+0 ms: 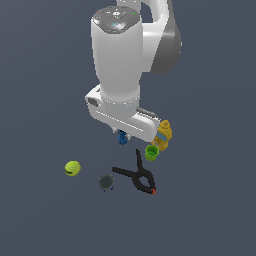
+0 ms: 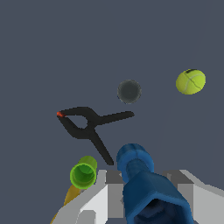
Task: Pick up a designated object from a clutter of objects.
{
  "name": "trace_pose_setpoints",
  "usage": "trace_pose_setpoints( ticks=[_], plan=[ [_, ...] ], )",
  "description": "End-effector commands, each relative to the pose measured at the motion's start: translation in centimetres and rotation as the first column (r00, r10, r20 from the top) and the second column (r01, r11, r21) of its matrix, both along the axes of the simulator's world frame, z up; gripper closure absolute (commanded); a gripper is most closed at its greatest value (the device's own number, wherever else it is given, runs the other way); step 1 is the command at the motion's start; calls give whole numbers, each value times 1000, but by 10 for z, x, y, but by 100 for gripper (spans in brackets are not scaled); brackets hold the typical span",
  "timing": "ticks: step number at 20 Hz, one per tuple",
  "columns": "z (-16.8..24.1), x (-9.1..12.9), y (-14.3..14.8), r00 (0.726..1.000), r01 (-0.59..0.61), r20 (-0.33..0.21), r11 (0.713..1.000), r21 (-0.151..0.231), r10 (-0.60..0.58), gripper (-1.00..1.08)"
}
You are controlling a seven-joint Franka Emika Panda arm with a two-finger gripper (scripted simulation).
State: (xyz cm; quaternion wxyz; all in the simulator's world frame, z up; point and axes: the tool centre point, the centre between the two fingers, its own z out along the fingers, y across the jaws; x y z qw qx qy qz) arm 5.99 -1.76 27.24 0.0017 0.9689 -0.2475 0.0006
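The designated object, a tiny blue knobbly piece [image 1: 122, 138], sits right under the white hand of my gripper [image 1: 122, 135], which is shut on it. In the wrist view the blue piece [image 2: 136, 168] fills the space between the grey fingers [image 2: 113, 177] and looks very close to the camera. Whether it touches the floor I cannot tell. The rest of the clutter lies around it: a yellow-green ball [image 1: 73, 168], a dark grey disc [image 1: 106, 182], a black spring clamp [image 1: 136, 176], a green cup [image 1: 151, 152] and a yellow container [image 1: 164, 135].
The clamp [image 2: 89, 127] and the green cup [image 2: 83, 175] lie closest to the gripper in the wrist view. Farther out are the grey disc [image 2: 129, 91] and the ball [image 2: 190, 82]. The large white arm hides the floor behind the hand.
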Motion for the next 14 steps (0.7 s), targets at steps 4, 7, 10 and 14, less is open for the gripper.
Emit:
trace_pose_setpoints(
  ticks=[4, 7, 10, 14],
  plan=[
    [35, 22, 33, 1000, 1, -1, 1000, 1, -1, 108],
    [52, 33, 48, 1000, 1, -1, 1000, 2, -1, 108],
    [66, 43, 62, 1000, 0, -1, 1000, 2, 0, 108],
    [84, 56, 79, 1000, 0, -1, 1000, 3, 0, 108]
  ],
)
